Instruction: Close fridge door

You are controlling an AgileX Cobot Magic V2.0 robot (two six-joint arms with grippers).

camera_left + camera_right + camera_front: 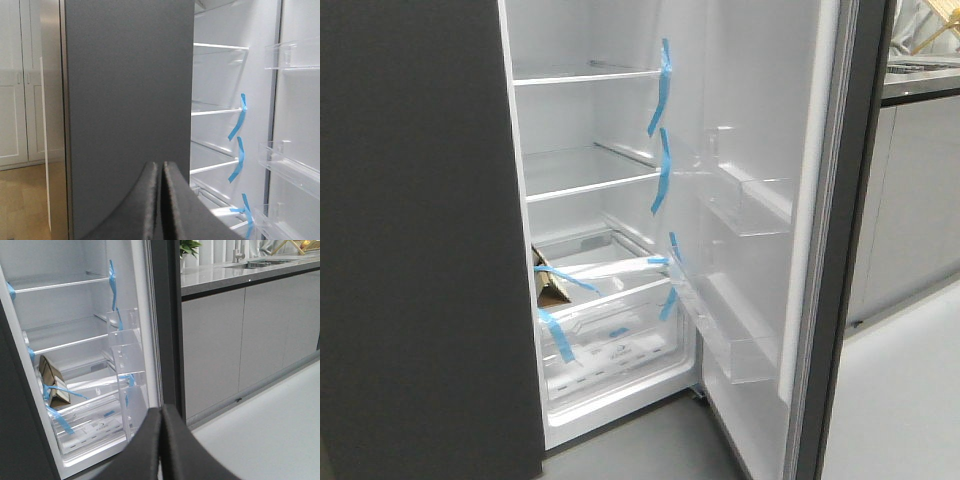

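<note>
The fridge door (750,130) stands wide open on the right, its white inner lining and clear shelf bins (745,205) facing me and its dark grey edge (850,250) towards the cabinets. It also shows in the right wrist view (167,315) and the left wrist view (300,125). Neither gripper appears in the front view. My left gripper (161,164) is shut and empty, facing a dark grey panel (125,75) left of the opening. My right gripper (161,410) is shut and empty, pointing at the lower part of the door's edge; whether it touches cannot be told.
The fridge holds glass shelves (585,75), drawers (610,340) with blue tape strips and a cardboard box (548,285). Light grey kitchen cabinets (250,330) under a counter (225,272) stand right of the door. White cupboards (15,85) and wooden floor (25,200) lie to the left.
</note>
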